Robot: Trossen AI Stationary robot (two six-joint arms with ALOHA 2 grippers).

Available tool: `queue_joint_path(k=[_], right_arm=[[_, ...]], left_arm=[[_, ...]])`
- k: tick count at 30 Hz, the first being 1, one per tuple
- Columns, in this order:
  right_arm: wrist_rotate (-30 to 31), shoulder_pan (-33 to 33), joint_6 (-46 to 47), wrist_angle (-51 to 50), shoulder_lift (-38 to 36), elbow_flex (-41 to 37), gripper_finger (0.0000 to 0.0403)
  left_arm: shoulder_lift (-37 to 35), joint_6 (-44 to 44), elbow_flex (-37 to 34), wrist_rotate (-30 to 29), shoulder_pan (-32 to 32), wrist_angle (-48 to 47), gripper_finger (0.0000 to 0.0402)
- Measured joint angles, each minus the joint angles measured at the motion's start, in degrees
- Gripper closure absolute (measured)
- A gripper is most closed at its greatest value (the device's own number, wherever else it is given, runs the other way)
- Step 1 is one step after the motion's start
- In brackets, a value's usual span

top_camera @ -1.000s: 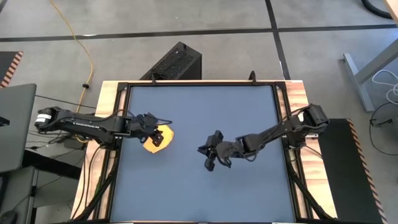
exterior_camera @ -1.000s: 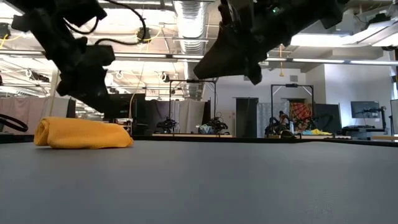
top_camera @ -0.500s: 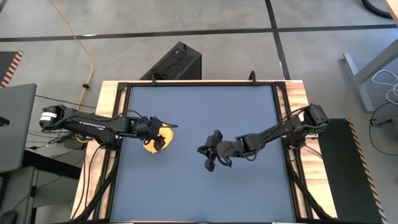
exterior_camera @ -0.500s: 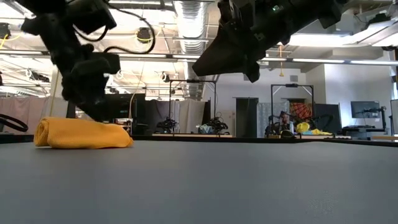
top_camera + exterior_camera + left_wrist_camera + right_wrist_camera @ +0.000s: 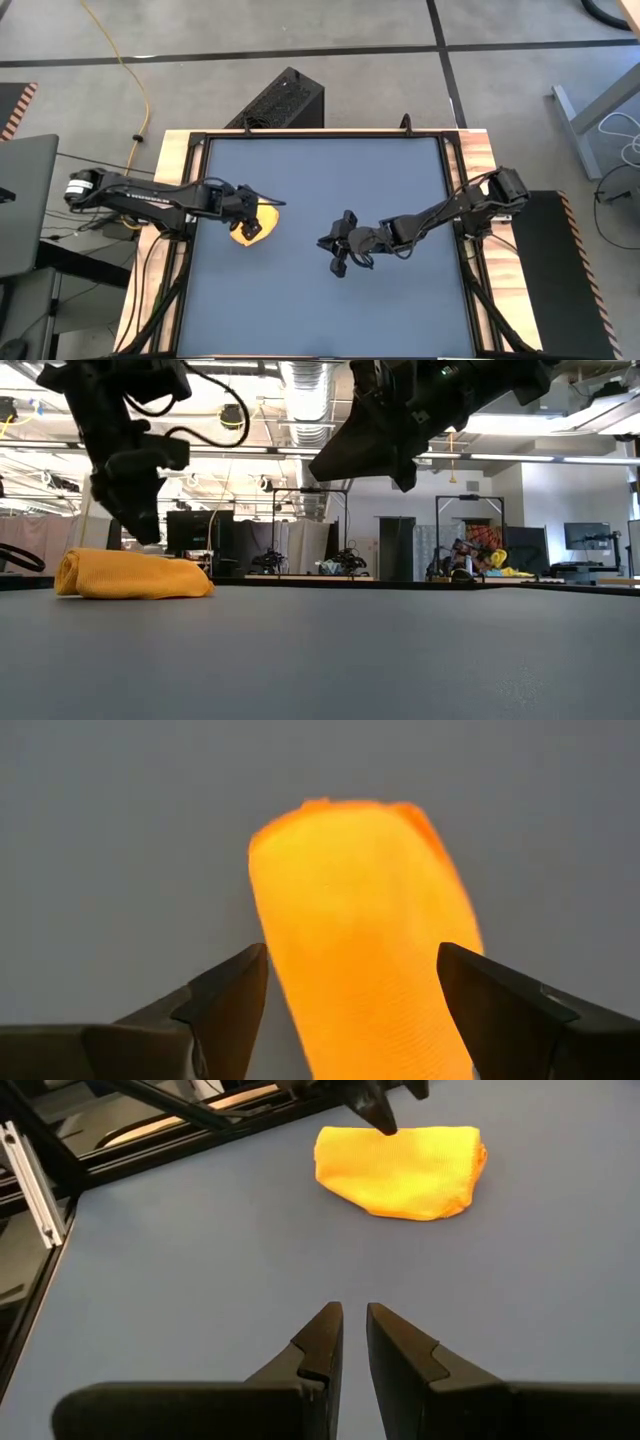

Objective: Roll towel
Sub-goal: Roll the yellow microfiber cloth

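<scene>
Directly beneath the left gripper (image 5: 252, 218) lay the towel (image 5: 250, 225), a yellow roll resting on the blue-grey table (image 5: 320, 300) near that arm's side of the surface. Seen past the left wrist, the gripper's fingers (image 5: 225, 1005) stood spread wide, one on either side of the towel (image 5: 365, 930); nothing was held. From table height the left gripper (image 5: 140, 525) hung just above the bundle's rear edge, and whether its tips touched the fabric could not be told there. The towel (image 5: 132, 575) sat as a low, bundled roll with its rounded end pointing away from the right arm.

Well apart from it, over the middle of the table, the right gripper (image 5: 335, 255) hovered above the surface. Its fingers (image 5: 320, 1345) were drawn nearly together, a narrow slit between them and nothing in it. Ahead of those fingers, well beyond them, the towel (image 5: 402, 1170) lay with the left gripper's tip (image 5: 378, 1115) at its far edge.
</scene>
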Motion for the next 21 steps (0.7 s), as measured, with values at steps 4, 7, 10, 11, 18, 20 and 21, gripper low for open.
queue_joint_path(k=[4, 7, 10, 11, 18, 20, 21], right_arm=[[0.0, 0.2, 0.0, 0.0, 0.0, 0.0, 0.0325], [0.0, 0.2, 0.0, 0.0, 0.0, 0.0, 0.0325], [0.0, 0.2, 0.0, 0.0, 0.0, 0.0, 0.0325], [0.0, 0.2, 0.0, 0.0, 0.0, 0.0, 0.0325], [-0.1, 0.2, 0.0, 0.0, 0.0, 0.0, 0.0325], [-0.1, 0.2, -0.1, 0.0, 0.0, 0.0, 0.0325], [-0.1, 0.2, -0.2, 0.0, 0.0, 0.0, 0.0325]], left_arm=[[2.6, -1.4, 0.0, 1.0, 0.0, -0.3, 0.0122], [5.9, -1.8, 0.0, 2.8, 0.0, -0.1, 0.0122], [9.6, -0.3, 0.0, 2.9, 0.0, -0.1, 0.0122], [10.9, -0.2, 0.0, 2.7, 0.0, 0.0, 0.0122], [19.0, 1.1, 0.3, 5.1, 0.0, 3.2, 0.0123], [20.5, 2.0, 0.4, 6.0, 0.0, 3.6, 0.0123], [20.9, 2.2, 0.5, 6.3, 0.0, 3.7, 0.0126]])
